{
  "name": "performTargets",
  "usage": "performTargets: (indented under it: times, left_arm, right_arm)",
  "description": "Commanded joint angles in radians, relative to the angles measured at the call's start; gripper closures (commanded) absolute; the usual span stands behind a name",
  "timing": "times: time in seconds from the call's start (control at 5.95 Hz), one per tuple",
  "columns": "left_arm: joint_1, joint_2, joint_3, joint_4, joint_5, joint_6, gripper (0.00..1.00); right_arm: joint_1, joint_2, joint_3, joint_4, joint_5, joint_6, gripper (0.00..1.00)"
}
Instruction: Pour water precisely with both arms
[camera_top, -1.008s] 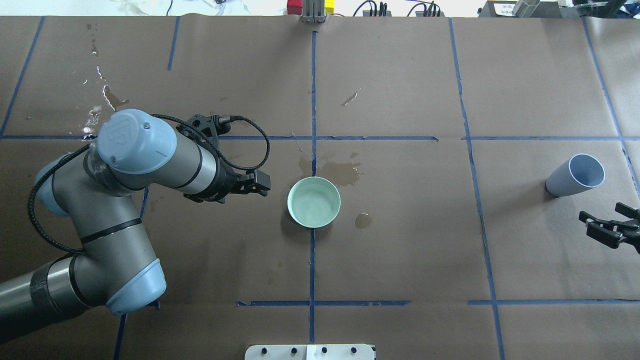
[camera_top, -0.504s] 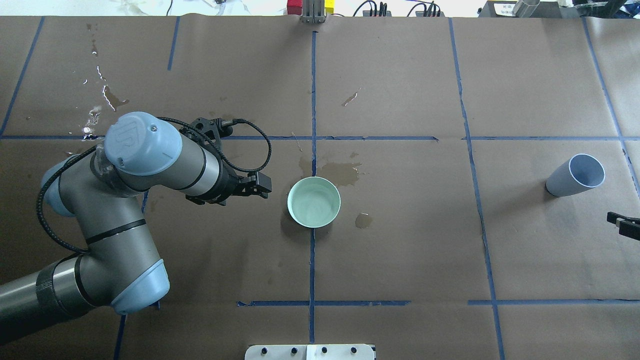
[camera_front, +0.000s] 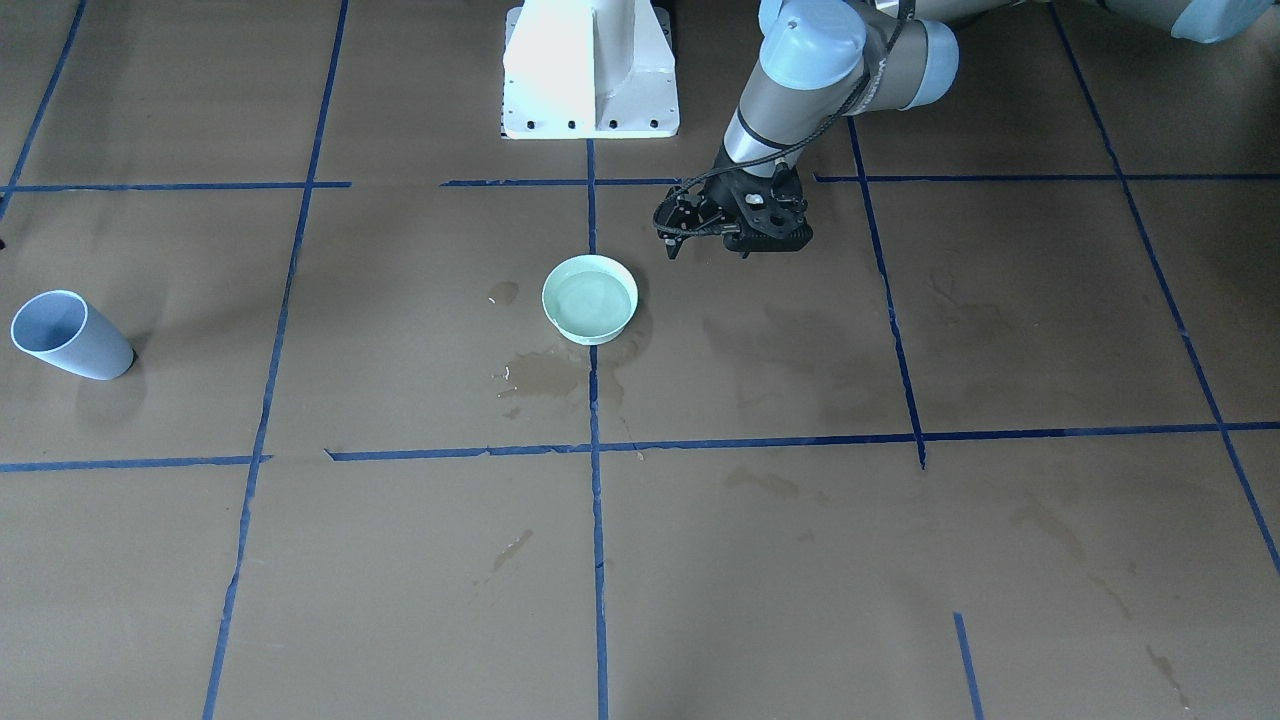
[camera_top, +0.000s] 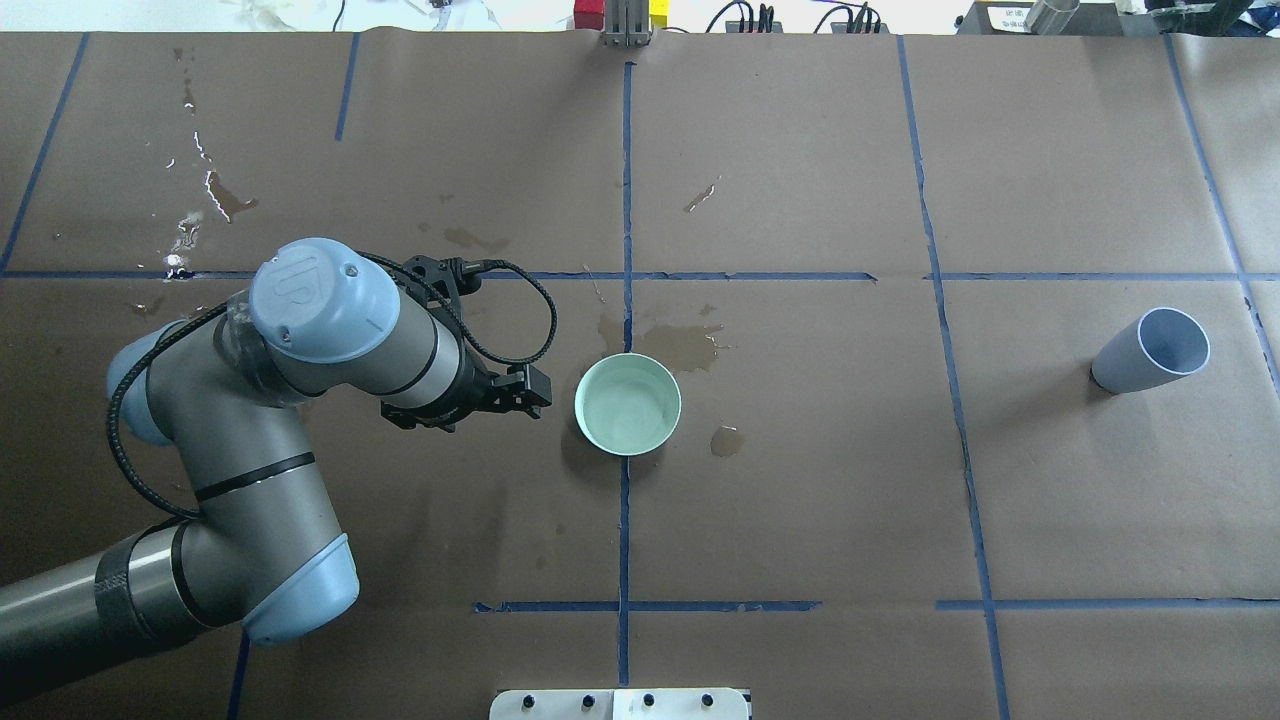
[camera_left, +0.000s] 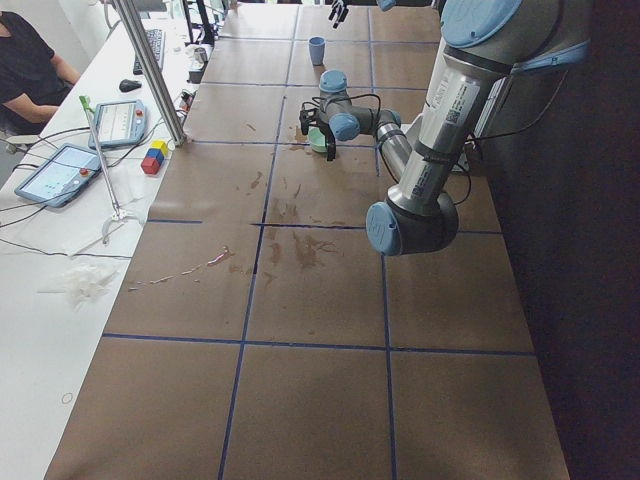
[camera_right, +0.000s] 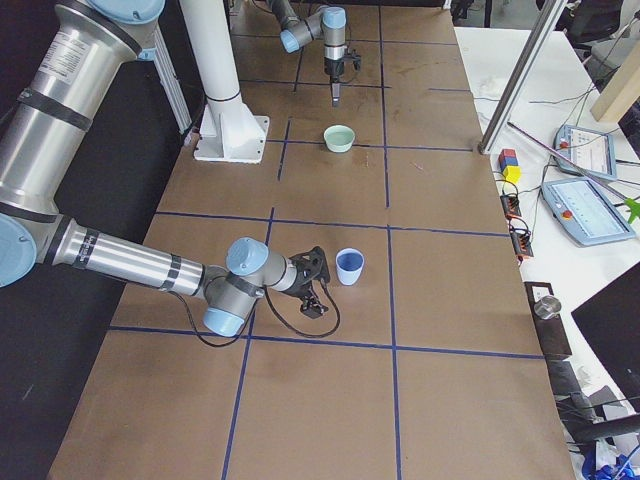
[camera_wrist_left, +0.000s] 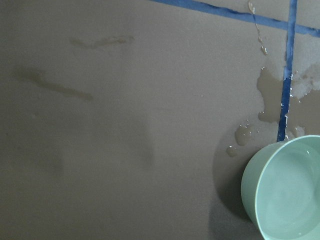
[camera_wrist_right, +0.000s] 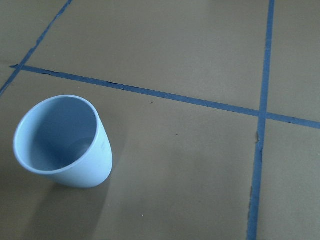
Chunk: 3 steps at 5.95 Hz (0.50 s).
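Observation:
A pale green bowl (camera_top: 628, 404) stands at the table's middle, with water (camera_wrist_left: 295, 200) showing as a faint sheen inside. My left gripper (camera_top: 478, 402) hangs pointing down just left of the bowl, open and holding nothing; one of its fingers (camera_front: 669, 243) is close to the rim without touching. A light blue cup (camera_top: 1150, 352) stands upright far to the right and looks empty in the right wrist view (camera_wrist_right: 62, 145). My right gripper (camera_right: 316, 285) shows in the exterior left and right views, beside the cup; whether it is open or shut I cannot tell.
Wet stains (camera_top: 685, 345) and a small puddle (camera_top: 727, 440) mark the brown paper behind and right of the bowl. The white pedestal base (camera_front: 590, 70) sits at the robot's edge. Tablets (camera_left: 55, 175), coloured blocks (camera_left: 155, 157) and a seated person (camera_left: 30, 70) are on the far side.
My left arm has moved only a little, its gripper staying near the bowl. The right gripper has drawn back out of the overhead view's right edge. Bowl and cup stayed put.

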Motion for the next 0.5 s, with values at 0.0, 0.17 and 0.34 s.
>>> performTargets:
  times: [0.0,0.17,0.34]
  left_arm:
    - [0.047,-0.032,0.036,0.021,-0.003,-0.001,0.01]
    - [0.047,-0.074,0.083,0.019,-0.005,-0.003,0.01]
    - [0.047,-0.107,0.105,0.016,-0.005,-0.033,0.01]
  right_arm:
    - [0.144,0.028,0.001,-0.152,0.168,-0.130,0.00]
    - [0.182,0.060,0.003,-0.264,0.234,-0.188,0.00]
    - [0.222,0.092,0.001,-0.361,0.291,-0.272,0.00]
